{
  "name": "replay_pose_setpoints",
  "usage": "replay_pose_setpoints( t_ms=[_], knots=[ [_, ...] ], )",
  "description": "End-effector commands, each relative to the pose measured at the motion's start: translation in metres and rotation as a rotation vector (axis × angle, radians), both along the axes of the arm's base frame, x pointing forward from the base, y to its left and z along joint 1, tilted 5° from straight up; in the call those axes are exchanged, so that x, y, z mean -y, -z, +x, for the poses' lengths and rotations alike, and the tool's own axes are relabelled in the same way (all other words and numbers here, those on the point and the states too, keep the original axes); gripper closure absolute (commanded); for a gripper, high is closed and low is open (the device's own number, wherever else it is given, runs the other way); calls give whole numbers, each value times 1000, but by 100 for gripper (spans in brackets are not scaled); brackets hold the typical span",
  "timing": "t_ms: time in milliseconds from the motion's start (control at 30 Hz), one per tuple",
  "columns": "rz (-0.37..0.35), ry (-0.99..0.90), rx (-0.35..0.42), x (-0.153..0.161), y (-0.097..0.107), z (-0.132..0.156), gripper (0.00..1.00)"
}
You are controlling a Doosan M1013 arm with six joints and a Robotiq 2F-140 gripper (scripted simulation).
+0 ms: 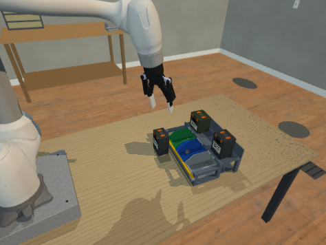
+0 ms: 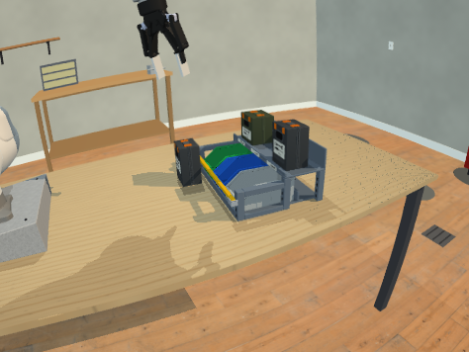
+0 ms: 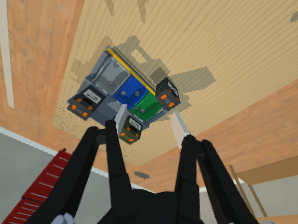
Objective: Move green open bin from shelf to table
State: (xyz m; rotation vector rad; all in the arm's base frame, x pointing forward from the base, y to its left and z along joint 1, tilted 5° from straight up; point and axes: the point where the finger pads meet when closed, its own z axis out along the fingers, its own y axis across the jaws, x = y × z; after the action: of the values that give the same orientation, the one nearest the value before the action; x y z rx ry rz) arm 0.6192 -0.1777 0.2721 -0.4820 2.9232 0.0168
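The green open bin [image 1: 182,135] [image 2: 229,152] [image 3: 142,104] sits in the low grey shelf [image 1: 206,178] [image 2: 287,193] at the end of a row. The blue bin [image 1: 193,148] [image 2: 242,164] [image 3: 131,89] is beside it, then the grey bin [image 1: 203,162] [image 2: 256,179] [image 3: 107,72]. A yellow strip [image 1: 182,162] runs along their front. The parts inside are too small to make out. My gripper [image 1: 161,109] [image 2: 173,75] [image 3: 149,114] is open and empty, high above the table top [image 1: 103,172] [image 2: 124,208] and the shelf, touching nothing.
A black box [image 1: 161,142] [image 2: 188,163] [image 3: 167,92] stands on the table close in front of the green bin. A dark green box [image 1: 200,121] [image 2: 257,128] and another black box [image 1: 223,144] [image 2: 291,144] stand on the raised deck behind the bins.
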Motion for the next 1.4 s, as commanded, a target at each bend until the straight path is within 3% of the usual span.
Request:
replay_pose_setpoints(
  t_ms=[0, 100, 267, 667, 833, 1233, 1367],
  knots=[
    [0, 0, 0, 0, 0, 0, 43],
    [0, 0, 0, 0, 0, 0, 43],
    [-11, -255, -48, 0, 0, 0, 43],
    [-11, -255, -48, 0, 0, 0, 43],
    [-22, -510, -96, 0, 0, 0, 43],
    [-22, -510, -96, 0, 0, 0, 43],
    [-31, -715, -135, 0, 0, 0, 43]
  ],
)
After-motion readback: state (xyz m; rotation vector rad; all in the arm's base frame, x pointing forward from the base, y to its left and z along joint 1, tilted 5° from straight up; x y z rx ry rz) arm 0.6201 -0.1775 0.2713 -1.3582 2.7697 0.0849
